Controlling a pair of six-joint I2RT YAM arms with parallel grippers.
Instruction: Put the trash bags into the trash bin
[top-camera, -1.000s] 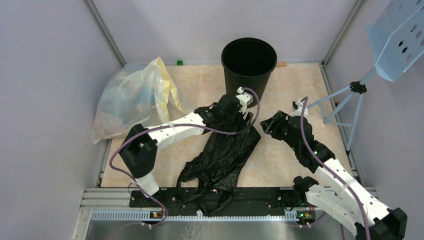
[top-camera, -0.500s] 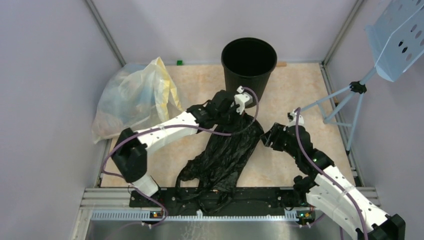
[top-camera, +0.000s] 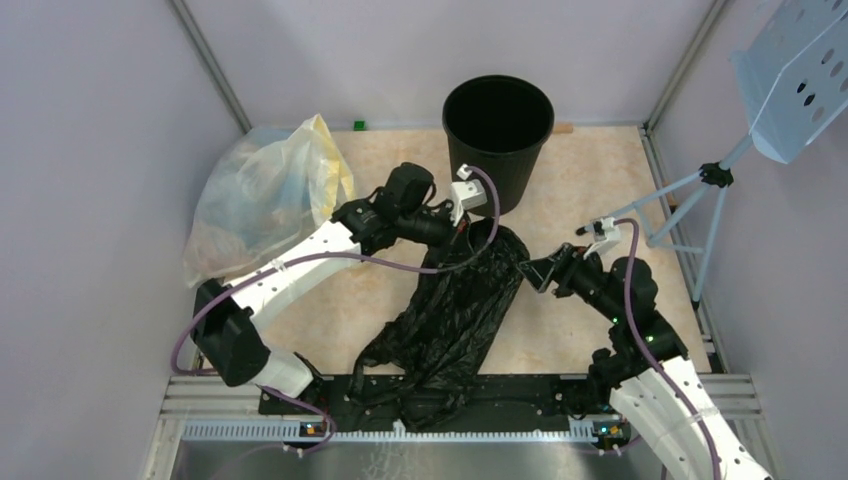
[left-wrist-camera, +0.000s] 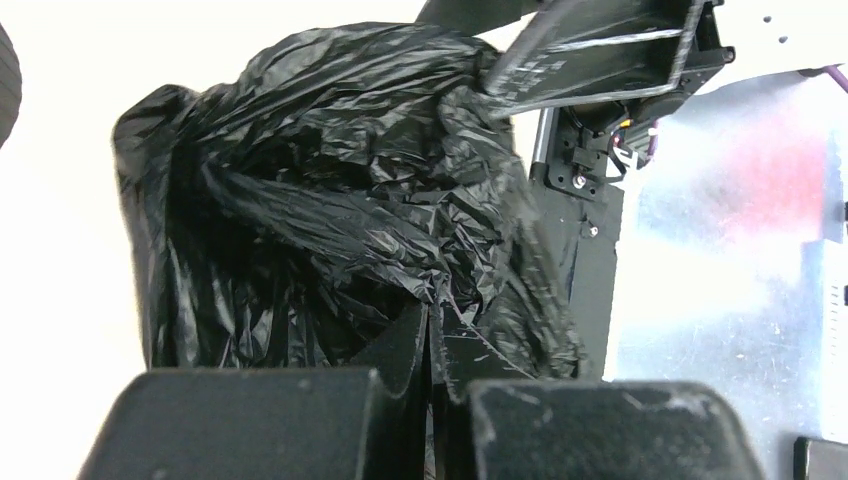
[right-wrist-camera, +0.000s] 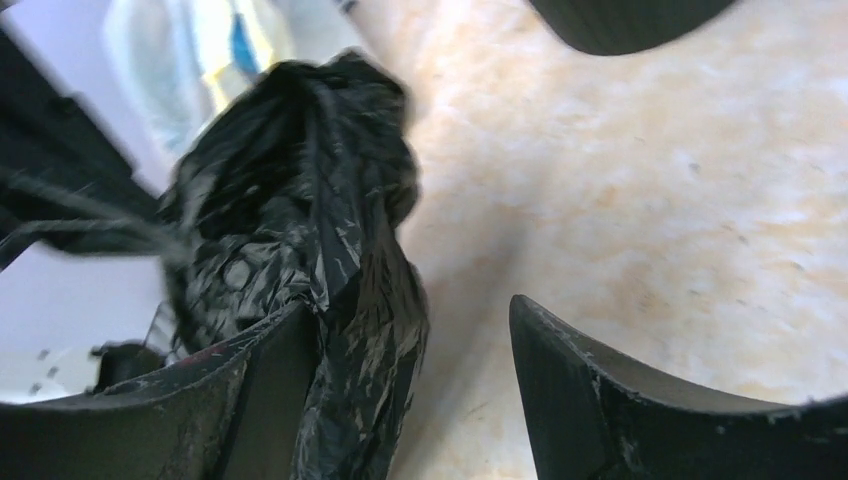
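While the left tool clamps the trash bag at its far end, the right tool stands apart at its right edge.

**Room around the trash bin**

We find the trash bin open at the top, with nothing over its mouth. Just in front of it, the left gripper is clamped on the top of the black bag, and gripper and arm fill the front-left approach. The bag drapes away from the bin across the floor. Front-right of the bin the right gripper, jaws apart, sits against the bag's edge. Bare table lies between it and the bin. Left of the bin a pale-yellow bag fills the corner. Well right of the bin stands a tripod stand carrying a blue perforated panel.
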